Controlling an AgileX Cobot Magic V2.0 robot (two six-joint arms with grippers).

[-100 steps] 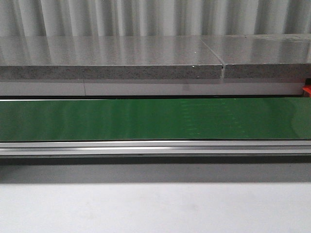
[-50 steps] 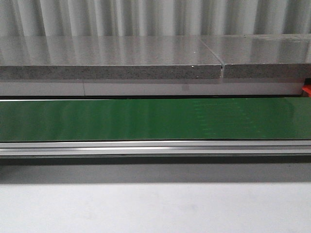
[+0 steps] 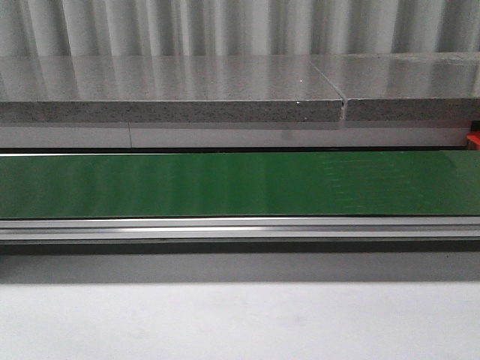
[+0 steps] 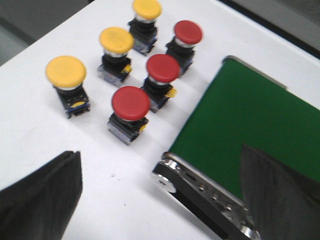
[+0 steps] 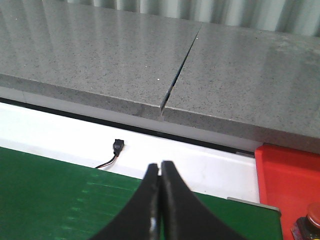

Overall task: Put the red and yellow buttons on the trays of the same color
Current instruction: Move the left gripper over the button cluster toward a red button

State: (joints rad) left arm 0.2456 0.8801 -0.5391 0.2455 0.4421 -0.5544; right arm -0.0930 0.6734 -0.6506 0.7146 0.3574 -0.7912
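On the white table [image 4: 45, 135], six push buttons stand upright in a loose cluster beside the end of the green conveyor belt [image 4: 250, 120]. Three have yellow caps [image 4: 65, 70] [image 4: 116, 40] [image 4: 147, 8] and three have red caps [image 4: 130, 103] [image 4: 162, 68] [image 4: 188, 32]; the red ones stand nearer the belt, the yellow ones farther from it. None touches another. The left gripper [image 4: 160, 200] hangs above them with its jaws spread wide and empty, one dark finger [image 4: 40, 195] over the table and the other over the belt and its metal side rail [image 4: 165, 181]. The right gripper [image 5: 160, 172] has its jaws pressed together, holding nothing, above the belt near the grey stone slab [image 5: 100, 55]. Beside it lies a red tray [image 5: 287, 175], with a red-capped button [image 5: 314, 215] partly seen at the picture's edge. In the front view, the belt is bare.
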